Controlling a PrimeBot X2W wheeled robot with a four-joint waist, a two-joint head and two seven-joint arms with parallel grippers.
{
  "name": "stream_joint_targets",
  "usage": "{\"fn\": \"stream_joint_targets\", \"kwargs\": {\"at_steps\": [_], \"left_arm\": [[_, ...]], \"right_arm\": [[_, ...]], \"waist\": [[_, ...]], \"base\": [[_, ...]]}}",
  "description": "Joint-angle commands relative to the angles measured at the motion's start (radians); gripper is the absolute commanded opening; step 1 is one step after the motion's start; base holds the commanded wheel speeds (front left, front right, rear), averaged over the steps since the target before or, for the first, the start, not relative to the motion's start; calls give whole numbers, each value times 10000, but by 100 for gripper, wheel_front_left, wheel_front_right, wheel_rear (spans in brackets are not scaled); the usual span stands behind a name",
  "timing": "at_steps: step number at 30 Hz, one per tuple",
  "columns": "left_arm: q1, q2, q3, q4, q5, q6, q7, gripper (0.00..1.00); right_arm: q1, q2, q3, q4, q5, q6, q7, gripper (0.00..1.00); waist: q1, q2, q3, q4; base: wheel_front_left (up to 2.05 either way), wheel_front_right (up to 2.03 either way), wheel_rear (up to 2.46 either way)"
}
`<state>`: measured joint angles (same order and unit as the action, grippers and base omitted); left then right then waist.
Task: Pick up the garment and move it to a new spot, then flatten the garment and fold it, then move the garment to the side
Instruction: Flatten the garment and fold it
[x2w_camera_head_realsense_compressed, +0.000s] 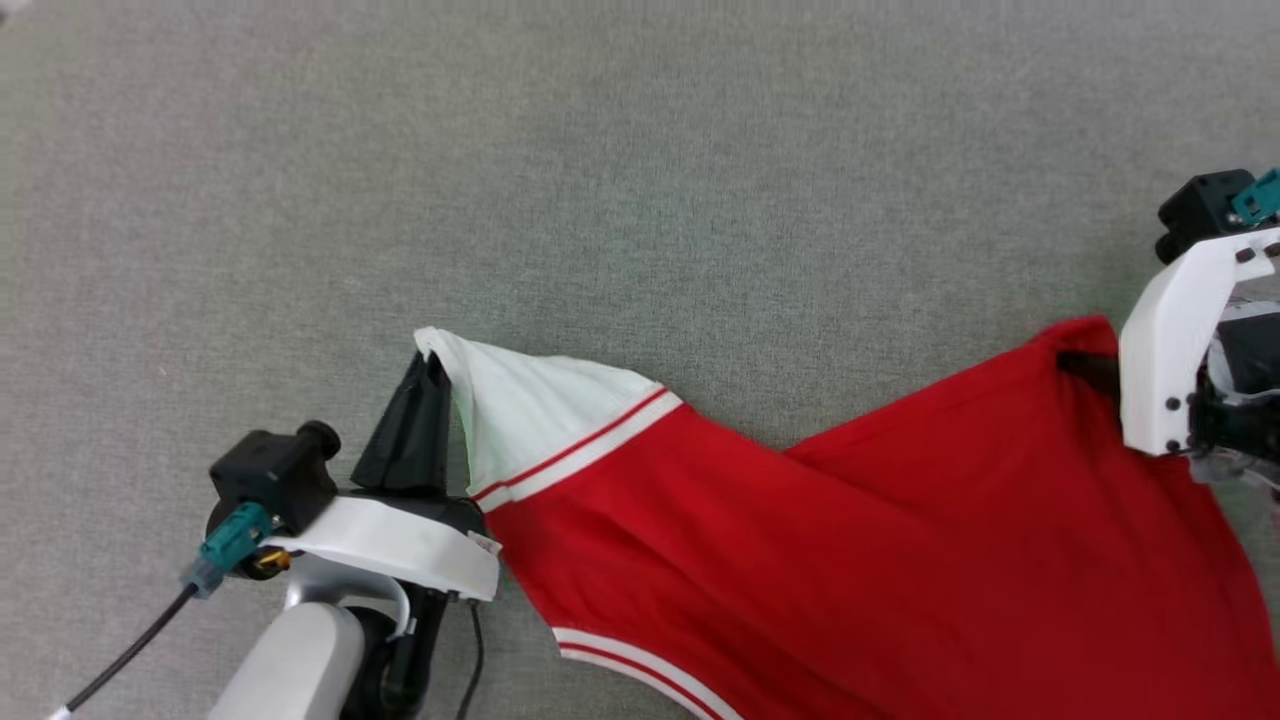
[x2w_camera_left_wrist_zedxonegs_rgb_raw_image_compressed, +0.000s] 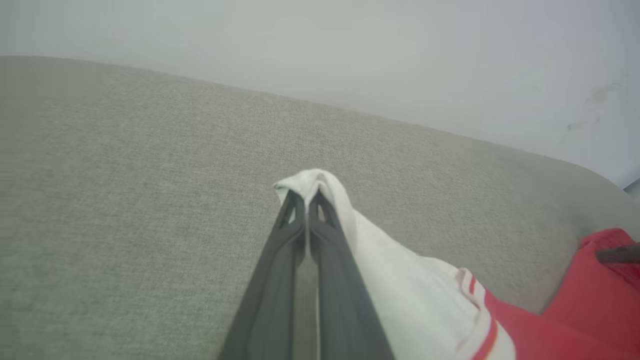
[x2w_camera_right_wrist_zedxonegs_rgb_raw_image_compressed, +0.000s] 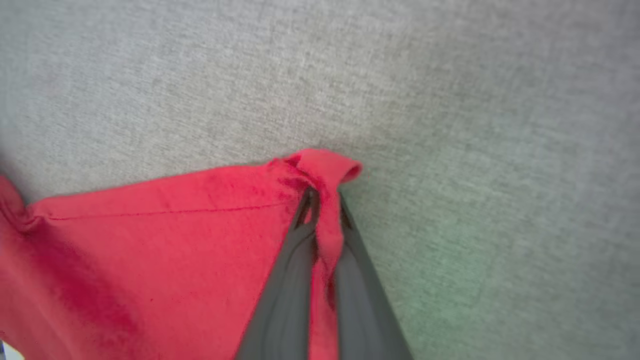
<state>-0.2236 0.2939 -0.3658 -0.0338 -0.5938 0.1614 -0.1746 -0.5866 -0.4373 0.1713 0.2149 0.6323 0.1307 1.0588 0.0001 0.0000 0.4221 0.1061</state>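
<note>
Garment (x2w_camera_head_realsense_compressed: 900, 560) stretched crosswise, white sleeve tip (x2w_camera_head_realsense_compressed: 530, 400) gripped by left pincer (x2w_camera_left_wrist_zedxonegs_rgb_raw_image_compressed: 306, 200), red corner (x2w_camera_right_wrist_zedxonegs_rgb_raw_image_compressed: 325, 167) gripped by right pincer (x2w_camera_right_wrist_zedxonegs_rgb_raw_image_compressed: 322, 202)

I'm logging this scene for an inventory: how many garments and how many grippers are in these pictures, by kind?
red soft-fabric shirt with white striped sleeve: 1
dark two-fingered grippers: 2 (left gripper, right gripper, each shut on the shirt)
Total: 3

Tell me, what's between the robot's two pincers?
In the head view, the garment stretches between them, one end pinched in the left pincer, the other in the right pincer.
</note>
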Motion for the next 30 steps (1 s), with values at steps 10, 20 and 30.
{"fn": "stream_joint_targets", "kwargs": {"at_steps": [10, 20, 30], "left_arm": [[-1663, 747, 419, 924, -38, -471, 420, 0], [-4917, 688, 698, 3414, -132, -1110, 355, 0], [-8383, 514, 648, 5522, 250, -1594, -96, 0]], "right_arm": [[145, 98, -374, 381, -804, -1, -2313, 0], [-864, 321, -468, 1290, -1388, -3, -4446, 0], [-3354, 11, 32, 1827, -1999, -3, -6288, 0]], "waist": [[-1, 0, -1967, -511], [-1, 0, -2792, -894], [-1, 0, -1990, -1147]], "base": [[0, 0, 0], [0, 0, 0], [0, 0, 0]]}}
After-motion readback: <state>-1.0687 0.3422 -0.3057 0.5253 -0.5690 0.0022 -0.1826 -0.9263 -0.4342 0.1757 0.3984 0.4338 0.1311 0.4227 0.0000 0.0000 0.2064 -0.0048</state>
